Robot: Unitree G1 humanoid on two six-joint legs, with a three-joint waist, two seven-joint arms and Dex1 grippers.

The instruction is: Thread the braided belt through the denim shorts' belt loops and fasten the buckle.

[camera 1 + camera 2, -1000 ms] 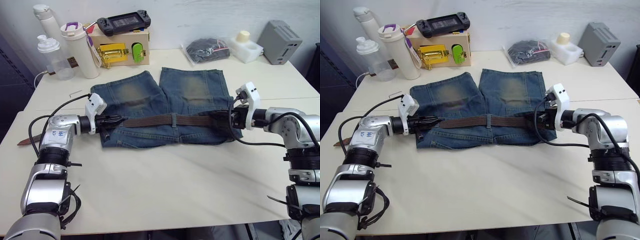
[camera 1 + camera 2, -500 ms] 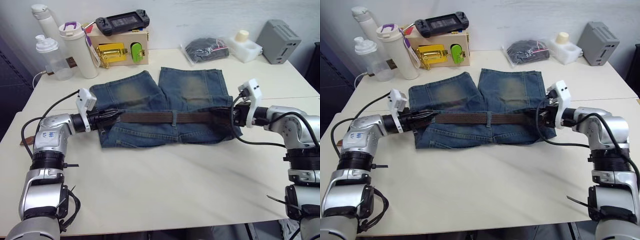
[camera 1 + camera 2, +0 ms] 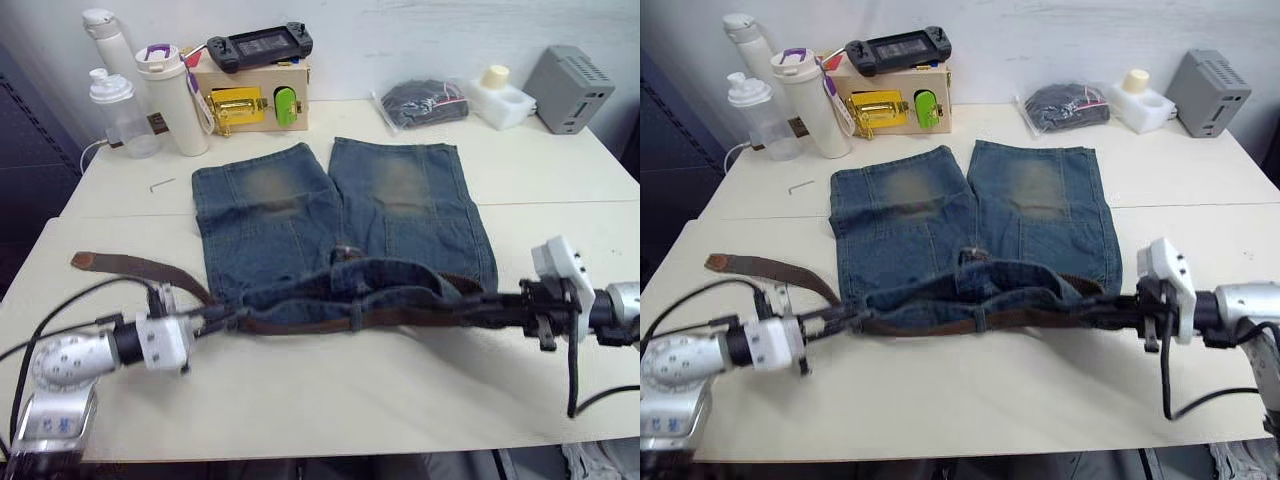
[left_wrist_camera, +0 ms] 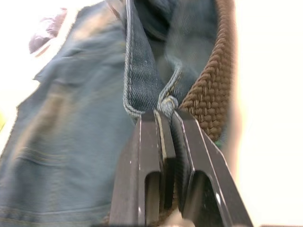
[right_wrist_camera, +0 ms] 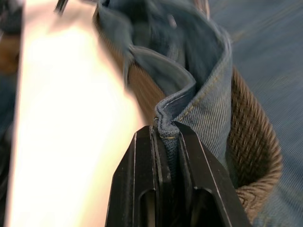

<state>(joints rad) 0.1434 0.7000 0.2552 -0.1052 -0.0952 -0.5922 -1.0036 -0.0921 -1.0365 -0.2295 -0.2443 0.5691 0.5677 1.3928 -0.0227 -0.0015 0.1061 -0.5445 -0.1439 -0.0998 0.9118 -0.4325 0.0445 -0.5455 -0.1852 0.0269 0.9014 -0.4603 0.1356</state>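
1. Left gripper [image 4: 163, 120] is clamped on a fold of the denim shorts [image 3: 400, 190] at one waistband end; right gripper [image 5: 165, 135] pinches the opposite end — both closed on cloth.
2. Braided belt [image 3: 970, 322] runs along the lifted waistband, its loose tail lying on the table [image 3: 330, 400] toward the robot's left.
3. Buckle: cannot be made out.
4. Risk — the belt could slide out of the belt loops if the waistband tilts or is stretched unevenly.

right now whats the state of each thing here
denim shorts: waistband lifted and bunched, legs flat on table
braided belt: running along the waistband, tail end loose on table
left gripper: shut on waistband corner
right gripper: shut on waistband corner
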